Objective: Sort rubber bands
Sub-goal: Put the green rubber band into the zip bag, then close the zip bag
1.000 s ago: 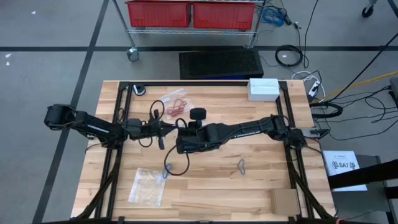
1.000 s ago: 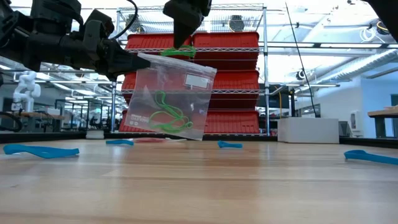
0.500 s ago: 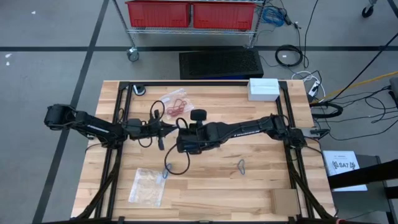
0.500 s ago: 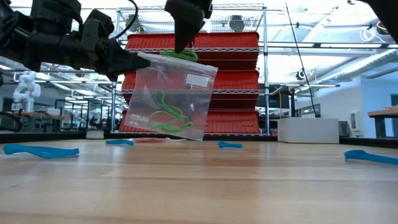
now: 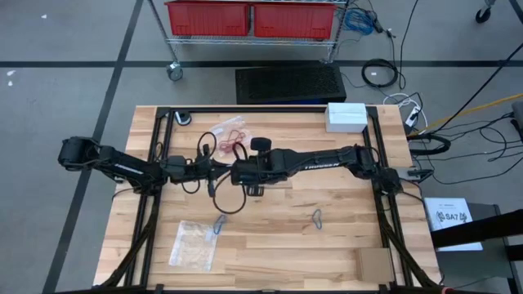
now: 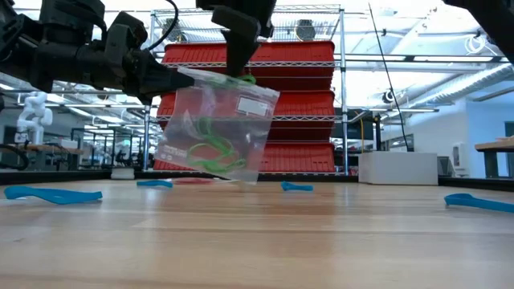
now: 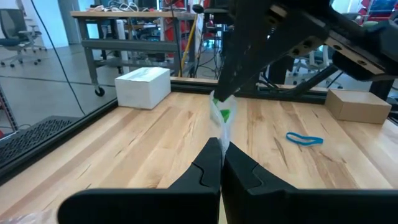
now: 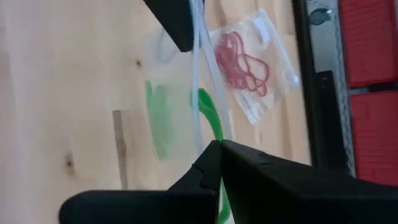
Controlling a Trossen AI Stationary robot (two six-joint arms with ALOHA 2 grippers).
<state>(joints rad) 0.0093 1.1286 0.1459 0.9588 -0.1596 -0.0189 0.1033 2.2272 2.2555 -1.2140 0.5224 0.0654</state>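
Observation:
A clear plastic bag [image 6: 215, 120] with green rubber bands [image 6: 210, 148] inside hangs above the table's middle. My left gripper [image 6: 170, 79] is shut on the bag's upper corner. My right gripper [image 6: 239, 71] comes down at the bag's mouth, shut on a green rubber band [image 6: 243, 79]. In the high view the two grippers meet near the middle, the left gripper [image 5: 214, 171] beside the right gripper [image 5: 242, 173]. Blue rubber bands [image 6: 52, 194] lie flat on the table. My left gripper pinches the bag's top edge [image 7: 222, 134] between its two shut fingers, coming level from the table's left. The bag hangs clear of the table below it, tilted. My right gripper pinches a green rubber band [image 8: 210, 115] between its fingertips, pointing down from above at the bag's mouth. The band curves down beside the bag's top edge [image 8: 198, 74].
A second clear bag holding red bands [image 5: 231, 135] lies toward the far edge. A third clear bag [image 5: 194, 243] lies near the near-left corner, a blue band [image 5: 219, 224] beside it. A white box [image 5: 346, 116] sits far right, and a cardboard piece [image 5: 376, 265] near right.
My right gripper has dropped a little, bringing the green band from above the bag down to its mouth. The bag has swung slightly, its lower end shifting toward the left. My left gripper has kept still.

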